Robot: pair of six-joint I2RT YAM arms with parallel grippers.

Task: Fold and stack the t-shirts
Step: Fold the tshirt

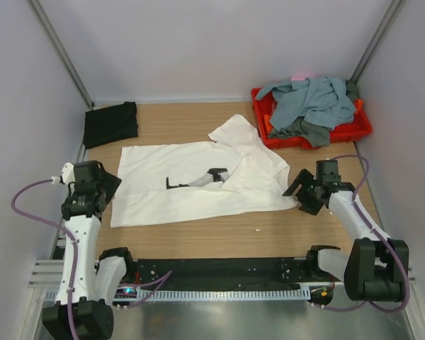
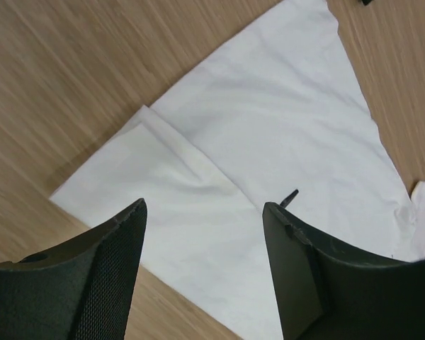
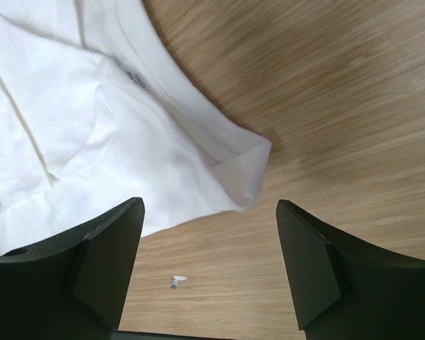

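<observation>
In the top view, a white cloth t-shirt (image 1: 198,191) with a black print lay spread flat across the middle of the wooden table (image 1: 198,230), with one sleeve folded up at its far right corner. A folded black t-shirt (image 1: 111,124) sat at the far left corner of the table, apart from the white one. At the far right stood a red plastic tray (image 1: 361,129) holding a crumpled grey-blue t-shirt (image 1: 308,99) piled on a dark grey t-shirt (image 1: 313,132). The left gripper (image 1: 110,188) hung just beside the white t-shirt's left edge. The right gripper (image 1: 301,195) hung just beside its right edge. A small white scrap (image 1: 257,229) lay on bare wood near the shirt's front edge.

In the left wrist view, the left gripper's (image 2: 204,207) jaws stood apart with nothing between them, above a corner of the white t-shirt (image 2: 269,106), where a narrow fold showed along the cloth.

In the right wrist view, the right gripper's (image 3: 209,205) jaws were likewise apart and empty. They hung over the hemmed corner of the white t-shirt (image 3: 92,127) and the bare table (image 3: 340,106), with the white scrap (image 3: 177,280) lying between them.
</observation>
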